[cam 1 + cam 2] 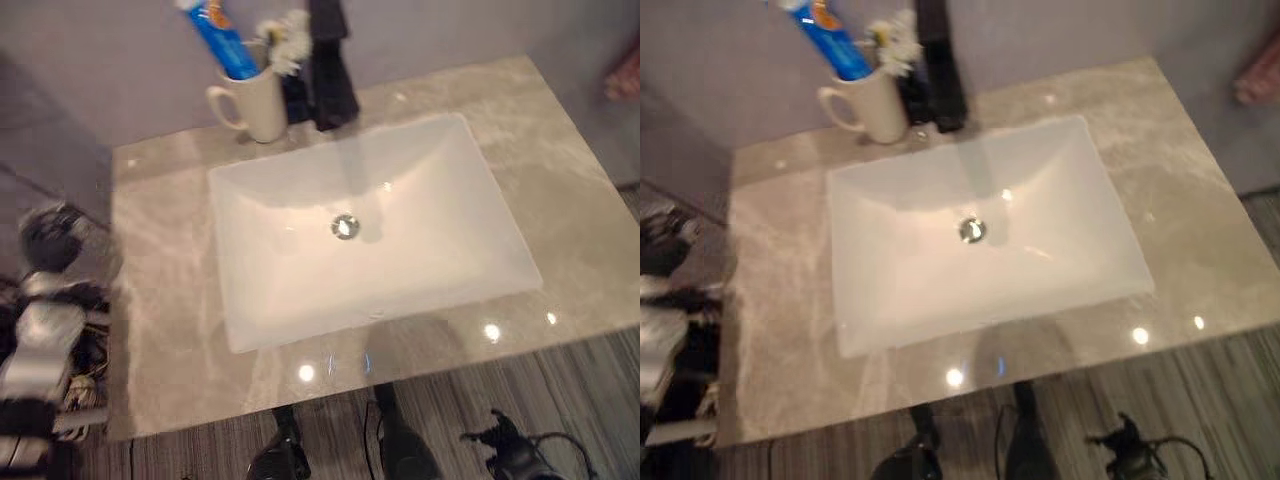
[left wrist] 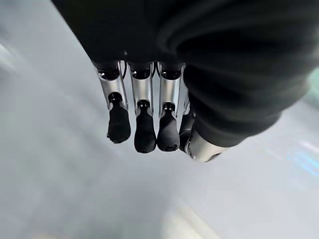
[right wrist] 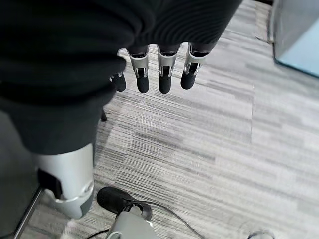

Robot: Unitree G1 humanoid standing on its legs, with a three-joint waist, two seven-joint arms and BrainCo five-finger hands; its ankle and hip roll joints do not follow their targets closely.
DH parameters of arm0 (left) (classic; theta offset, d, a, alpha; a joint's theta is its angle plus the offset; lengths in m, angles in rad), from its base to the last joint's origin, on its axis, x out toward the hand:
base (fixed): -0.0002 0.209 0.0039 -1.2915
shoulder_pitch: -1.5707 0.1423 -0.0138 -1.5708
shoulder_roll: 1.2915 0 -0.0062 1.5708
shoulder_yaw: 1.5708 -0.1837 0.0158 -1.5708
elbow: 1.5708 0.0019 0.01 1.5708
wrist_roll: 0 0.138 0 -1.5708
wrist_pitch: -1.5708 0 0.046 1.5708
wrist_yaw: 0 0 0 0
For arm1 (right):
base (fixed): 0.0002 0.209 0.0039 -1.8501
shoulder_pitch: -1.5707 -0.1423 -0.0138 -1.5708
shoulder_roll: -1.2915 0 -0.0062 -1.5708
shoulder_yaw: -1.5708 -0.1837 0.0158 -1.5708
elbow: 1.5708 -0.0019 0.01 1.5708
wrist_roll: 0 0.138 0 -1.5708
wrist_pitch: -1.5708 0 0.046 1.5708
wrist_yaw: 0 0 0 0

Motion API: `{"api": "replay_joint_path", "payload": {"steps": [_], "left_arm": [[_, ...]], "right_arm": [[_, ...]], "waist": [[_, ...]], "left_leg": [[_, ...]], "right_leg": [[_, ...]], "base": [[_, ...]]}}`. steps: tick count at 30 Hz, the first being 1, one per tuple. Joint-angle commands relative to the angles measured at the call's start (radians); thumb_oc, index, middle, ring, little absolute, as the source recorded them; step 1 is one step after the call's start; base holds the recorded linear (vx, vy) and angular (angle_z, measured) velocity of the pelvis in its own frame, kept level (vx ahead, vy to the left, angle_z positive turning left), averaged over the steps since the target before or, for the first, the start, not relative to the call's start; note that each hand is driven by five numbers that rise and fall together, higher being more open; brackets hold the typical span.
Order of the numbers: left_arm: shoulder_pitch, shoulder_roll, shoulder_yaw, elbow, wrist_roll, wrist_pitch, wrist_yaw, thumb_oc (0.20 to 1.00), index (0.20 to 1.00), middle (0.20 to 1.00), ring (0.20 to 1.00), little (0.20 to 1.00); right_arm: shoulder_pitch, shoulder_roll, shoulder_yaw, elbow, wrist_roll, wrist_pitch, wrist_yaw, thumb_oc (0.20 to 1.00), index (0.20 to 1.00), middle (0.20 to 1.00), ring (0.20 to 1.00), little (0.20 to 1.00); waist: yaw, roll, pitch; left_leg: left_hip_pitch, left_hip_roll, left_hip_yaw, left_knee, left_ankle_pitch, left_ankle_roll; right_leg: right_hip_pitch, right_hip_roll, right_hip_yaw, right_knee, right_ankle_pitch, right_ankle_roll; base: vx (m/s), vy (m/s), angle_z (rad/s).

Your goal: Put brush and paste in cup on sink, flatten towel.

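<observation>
Blue toothpaste tube (image 1: 222,40) stands tilted in the cream ceramic mug (image 1: 257,102) at upper left of the grey marble tabletop (image 1: 560,210), behind the white rectangular sink (image 1: 420,180), beside the black tap (image 1: 328,60). Left hand (image 2: 144,124) is raised with fingers nearly closed and right hand (image 3: 159,74) hangs with fingers straight, both empty.

Grey marbled countertop (image 1: 560,200) against a plain grey wall (image 1: 120,60), above striped grey floor (image 3: 209,124).
</observation>
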Motion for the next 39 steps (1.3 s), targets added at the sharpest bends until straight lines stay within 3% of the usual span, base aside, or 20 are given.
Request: {"api": "replay_joint_path", "payload": {"steps": [1, 3, 4, 5, 6, 8, 9, 10, 14, 16, 18, 20, 24, 26, 27, 29, 32, 34, 38, 39], "left_arm": [[-0.086, 0.008, 0.027, 0.020, 0.000, -0.065, 0.053, 0.200, 0.200, 0.200, 0.200, 0.200], [-0.024, -0.043, 0.037, 0.158, -0.013, -0.031, 0.019, 0.200, 0.200, 0.200, 0.200, 0.200], [-0.014, -0.047, 0.014, 0.258, -0.004, 0.003, -0.015, 1.000, 1.000, 1.000, 1.000, 1.000], [-0.001, -0.060, -0.035, 0.416, 0.044, 0.070, -0.088, 1.000, 1.000, 1.000, 1.000, 1.000], [-0.015, -0.063, -0.155, 0.647, 0.194, 0.136, -0.175, 1.000, 1.000, 1.000, 1.000, 1.000], [-0.021, -0.077, -0.204, 0.692, 0.240, 0.133, -0.205, 1.000, 1.000, 1.000, 1.000, 1.000], [-0.033, -0.150, -0.317, 0.788, 0.298, 0.132, -0.275, 1.000, 1.000, 1.000, 1.000, 1.000], [-0.050, -0.165, -0.319, 0.838, 0.294, 0.151, -0.282, 1.000, 1.000, 1.000, 1.000, 1.000], [-0.148, -0.367, -0.710, 0.920, 0.651, 0.164, -0.360, 1.000, 1.000, 1.000, 1.000, 1.000], [-0.185, -0.384, -0.802, 0.887, 0.723, 0.162, -0.360, 1.000, 1.000, 1.000, 1.000, 1.000], [-0.229, -0.396, -0.792, 0.838, 0.673, 0.161, -0.307, 1.000, 1.000, 1.000, 1.000, 1.000], [-0.267, -0.431, -0.825, 0.786, 0.628, 0.156, -0.311, 1.000, 1.000, 1.000, 1.000, 1.000], [-0.295, -0.419, -0.894, 0.676, 0.648, 0.150, -0.332, 1.000, 1.000, 1.000, 1.000, 1.000], [-0.286, -0.419, -0.879, 0.667, 0.637, 0.150, -0.340, 1.000, 1.000, 1.000, 1.000, 1.000], [-0.286, -0.419, -0.879, 0.667, 0.637, 0.150, -0.340, 1.000, 1.000, 1.000, 1.000, 1.000], [-0.266, -0.434, -0.824, 0.721, 0.621, 0.157, -0.332, 1.000, 1.000, 1.000, 1.000, 1.000], [-0.241, -0.442, -0.771, 0.752, 0.606, 0.162, -0.315, 1.000, 1.000, 1.000, 1.000, 1.000], [-0.211, -0.443, -0.713, 0.766, 0.573, 0.162, -0.292, 1.000, 1.000, 1.000, 1.000, 1.000], [-0.229, -0.451, -0.725, 0.785, 0.612, 0.170, -0.274, 1.000, 1.000, 1.000, 1.000, 1.000], [-0.230, -0.452, -0.725, 0.785, 0.613, 0.171, -0.274, 1.000, 1.000, 1.000, 1.000, 1.000]], "right_arm": [[-0.063, -0.011, -0.002, 0.021, -0.024, -0.010, 0.004, 1.000, 1.000, 1.000, 1.000, 1.000], [-0.063, -0.018, 0.000, 0.008, -0.023, -0.018, 0.011, 1.000, 1.000, 1.000, 1.000, 1.000], [-0.065, -0.022, 0.002, -0.002, -0.025, -0.020, 0.014, 1.000, 1.000, 1.000, 1.000, 1.000], [-0.081, -0.038, 0.007, -0.013, -0.028, -0.017, 0.025, 1.000, 1.000, 1.000, 1.000, 1.000], [-0.120, -0.073, 0.022, -0.033, -0.036, -0.017, 0.044, 1.000, 1.000, 1.000, 1.000, 1.000], [-0.135, -0.084, 0.032, -0.036, -0.043, -0.020, 0.053, 1.000, 1.000, 1.000, 1.000, 1.000], [-0.160, -0.102, 0.036, -0.036, -0.043, -0.023, 0.070, 1.000, 1.000, 1.000, 1.000, 1.000], [-0.160, -0.101, 0.037, -0.033, -0.048, -0.024, 0.076, 1.000, 1.000, 1.000, 1.000, 1.000], [-0.159, -0.078, -0.032, -0.025, -0.017, -0.018, 0.063, 1.000, 1.000, 1.000, 1.000, 1.000], [-0.144, -0.069, -0.048, -0.068, 0.005, -0.020, 0.053, 1.000, 1.000, 1.000, 1.000, 1.000], [-0.106, -0.044, -0.069, -0.112, 0.039, -0.026, 0.042, 1.000, 1.000, 1.000, 1.000, 1.000], [-0.089, -0.027, -0.081, -0.137, 0.076, -0.027, 0.022, 1.000, 1.000, 1.000, 1.000, 1.000], [-0.014, -0.005, -0.073, -0.103, 0.073, -0.026, 0.037, 1.000, 1.000, 1.000, 1.000, 1.000], [0.008, 0.008, -0.072, -0.081, 0.065, -0.022, 0.043, 1.000, 1.000, 1.000, 1.000, 1.000], [0.008, 0.008, -0.072, -0.081, 0.065, -0.022, 0.043, 1.000, 1.000, 1.000, 1.000, 1.000], [-0.005, 0.036, -0.066, -0.051, 0.058, -0.017, 0.046, 1.000, 1.000, 1.000, 1.000, 1.000], [-0.013, 0.052, -0.053, -0.037, 0.049, -0.016, 0.048, 1.000, 1.000, 1.000, 1.000, 1.000], [-0.018, 0.065, -0.032, -0.040, 0.032, -0.018, 0.048, 1.000, 1.000, 1.000, 1.000, 1.000], [0.041, 0.045, -0.049, 0.014, 0.020, -0.017, 0.061, 1.000, 1.000, 1.000, 1.000, 1.000], [0.040, 0.044, -0.050, 0.015, 0.019, -0.018, 0.061, 1.000, 1.000, 1.000, 1.000, 1.000]], "waist": [[0.014, -0.006, -0.005], [0.025, -0.006, -0.004], [0.025, -0.010, -0.005], [0.022, -0.016, 0.002], [0.023, -0.045, 0.024], [0.020, -0.058, 0.028], [0.017, -0.075, 0.033], [0.009, -0.083, 0.028], [-0.063, -0.119, 0.004], [-0.089, -0.136, 0.015], [-0.097, -0.143, 0.029], [-0.085, -0.124, 0.061], [-0.076, -0.098, 0.043], [-0.032, -0.095, 0.009], [-0.031, -0.096, 0.009], [-0.001, -0.105, -0.033], [0.029, -0.111, -0.052], [0.064, -0.119, -0.053], [0.027, -0.125, -0.023], [0.029, -0.124, -0.022]], "left_leg": [[0.032, 0.049, -0.001, 0.007, 0.003, -0.059], [0.033, 0.050, -0.005, 0.018, 0.000, -0.056], [0.026, 0.051, -0.008, 0.031, -0.001, -0.052], [0.014, 0.046, -0.017, 0.072, -0.021, -0.045], [-0.032, 0.010, -0.109, 0.196, -0.089, -0.031], [-0.037, -0.016, -0.157, 0.220, -0.122, -0.027], [-0.030, -0.053, -0.229, 0.265, -0.175, -0.021], [-0.031, -0.065, -0.240, 0.276, -0.196, -0.015], [-0.012, -0.140, -0.177, 0.312, -0.280, 0.057], [-0.002, -0.158, -0.124, 0.297, -0.287, 0.089], [0.012, -0.166, -0.074, 0.276, -0.277, 0.104], [0.014, -0.152, -0.026, 0.265, -0.254, 0.114], [0.040, -0.160, 0.065, 0.185, -0.195, 0.145], [0.044, -0.141, 0.180, 0.175, -0.202, 0.146], [0.045, -0.141, 0.180, 0.175, -0.202, 0.146], [0.023, -0.106, 0.346, 0.182, -0.199, 0.157], [0.012, -0.084, 0.434, 0.180, -0.196, 0.161], [-0.011, -0.033, 0.513, 0.207, -0.163, 0.134], [-0.056, -0.003, 0.456, 0.255, -0.134, 0.095], [-0.058, 0.000, 0.456, 0.260, -0.135, 0.092]], "right_leg": [[-0.063, -0.044, -0.031, 0.025, -0.012, 0.016], [-0.049, -0.041, -0.039, 0.017, -0.013, 0.017], [-0.051, -0.042, -0.038, 0.014, -0.008, 0.018], [-0.054, -0.045, -0.029, 0.016, 0.001, 0.019], [-0.068, -0.055, 0.005, 0.025, 0.017, 0.016], [-0.074, -0.058, 0.022, 0.027, 0.024, 0.015], [-0.080, -0.062, 0.055, 0.029, 0.040, 0.019], [-0.087, -0.066, 0.067, 0.029, 0.047, 0.021], [-0.138, -0.115, 0.134, 0.081, 0.092, 0.063], [-0.180, -0.131, 0.164, 0.105, 0.123, 0.091], [-0.215, -0.150, 0.150, 0.106, 0.135, 0.100], [-0.238, -0.155, -0.004, 0.198, 0.085, 0.076], [-0.178, -0.050, -0.076, 0.461, -0.069, 0.033], [-0.029, -0.065, -0.230, 0.483, -0.197, 0.006], [-0.029, -0.065, -0.230, 0.484, -0.197, 0.006], [0.070, -0.079, -0.355, 0.415, -0.206, 0.003], [0.089, -0.074, -0.370, 0.369, -0.196, 0.013], [0.079, -0.059, -0.394, 0.295, -0.204, -0.013], [0.074, 0.015, -0.241, 0.188, -0.207, -0.033], [0.074, 0.017, -0.240, 0.185, -0.206, -0.035]], "base": [[-0.13, -0.063, 0.45], [-0.09, -0.009, 0.37], [-0.12, 0.030, 0.23], [-0.22, 0.083, 0.11], [-0.22, 0.133, -0.11], [-0.12, 0.139, -0.39], [-0.09, 0.176, -0.52], [-0.12, 0.274, -0.39], [-0.14, 0.485, -0.43], [-0.20, 0.443, -0.56], [-0.24, 0.368, -1.46], [-0.33, 0.339, -1.63], [-0.21, 0.292, -0.80], [-0.14, 0.184, -1.49], [-0.17, 0.091, -1.47], [-0.27, 0.070, -1.49], [-0.18, -0.016, -2.38], [-0.18, -0.165, -2.08], [-0.11, -0.184, -2.03], [-0.12, -0.114, -0.71]]}}
